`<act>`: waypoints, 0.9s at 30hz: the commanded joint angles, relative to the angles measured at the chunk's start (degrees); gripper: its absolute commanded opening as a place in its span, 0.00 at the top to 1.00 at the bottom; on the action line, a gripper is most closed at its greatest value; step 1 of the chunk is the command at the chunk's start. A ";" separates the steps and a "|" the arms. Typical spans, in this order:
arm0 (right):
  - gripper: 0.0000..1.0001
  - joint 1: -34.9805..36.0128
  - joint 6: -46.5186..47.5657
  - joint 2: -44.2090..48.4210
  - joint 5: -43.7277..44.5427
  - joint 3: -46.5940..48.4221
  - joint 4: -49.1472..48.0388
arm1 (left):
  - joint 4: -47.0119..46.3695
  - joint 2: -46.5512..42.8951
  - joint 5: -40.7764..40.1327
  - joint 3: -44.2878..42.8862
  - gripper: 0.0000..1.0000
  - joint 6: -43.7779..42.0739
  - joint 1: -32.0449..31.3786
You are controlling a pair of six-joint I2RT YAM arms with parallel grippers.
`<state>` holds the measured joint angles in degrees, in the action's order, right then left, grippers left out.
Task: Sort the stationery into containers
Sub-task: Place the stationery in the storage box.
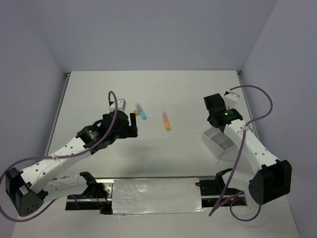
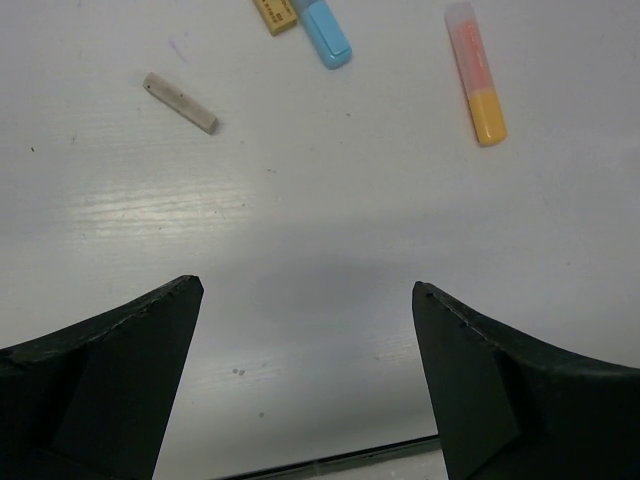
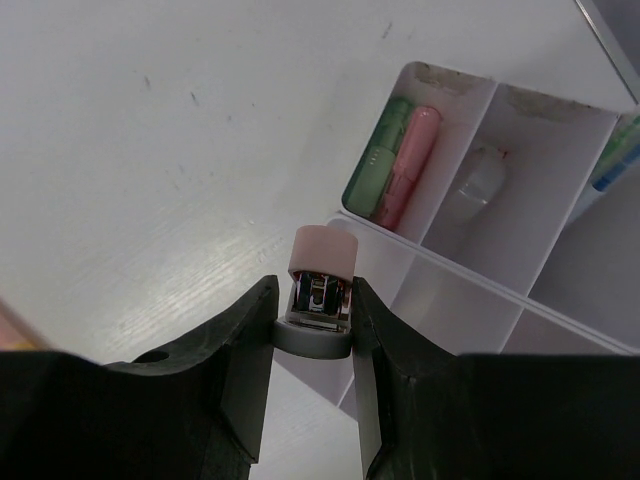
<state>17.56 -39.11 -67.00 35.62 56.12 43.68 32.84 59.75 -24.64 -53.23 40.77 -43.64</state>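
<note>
Left hand point(image 2: 305, 290) is hovering released, jaws standing wide apart over bare bench point(image 2: 330, 210), gripping nothing. Loose pieces are lying along the top of its view: a pale stick eraser point(image 2: 180, 102) upper left, a tan eraser point(image 2: 274, 14) just beside a blue marker point(image 2: 325, 35) at top centre, and a pink-and-orange marker point(image 2: 476, 72) upper right.
- Risk: tan eraser and blue marker are sitting so close that closing on one is likely knocking the other askew.

Right hand point(image 3: 313, 310) is clenching a small pink-capped piece point(image 3: 323, 252), pinched low on its grey base. It is hanging over the near-left corner of the white tray point(image 3: 450, 85), at centre right of that view. A green marker point(image 3: 375, 160) and a pink marker point(image 3: 410, 160) are lying together in the upper-left compartment, something clear point(image 3: 470, 190) in the next.
- Risk: letting go here, the piece is probably striking the rim and bouncing onto the bench.
- Risk: the low pinch is leaving the top free to tip.
</note>
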 commanded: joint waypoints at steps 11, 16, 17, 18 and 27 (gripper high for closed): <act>1.00 -0.51 -4.13 -0.06 2.00 -3.82 -1.06 | -0.50 0.55 2.14 1.11 0.01 -0.87 -0.04; 0.97 -0.51 -4.48 0.64 1.21 -4.87 -1.05 | -1.20 0.02 2.49 1.38 0.01 -1.05 -0.04; 0.95 -0.51 -4.39 0.91 0.78 -5.14 -1.49 | -1.29 0.11 2.67 1.46 0.01 -1.13 -0.04; 0.94 -0.42 -4.39 1.08 0.42 -5.23 -1.67 | -1.37 0.19 2.76 1.46 0.01 -1.14 -0.04; 0.82 -0.42 -3.43 0.56 -0.20 -5.32 -1.67 | -1.81 -0.15 3.90 1.64 0.01 -1.57 -0.04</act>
<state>17.37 -42.35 -67.18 34.28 50.24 43.24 32.51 60.01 -21.28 -52.12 40.47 -43.64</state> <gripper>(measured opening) 0.397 0.994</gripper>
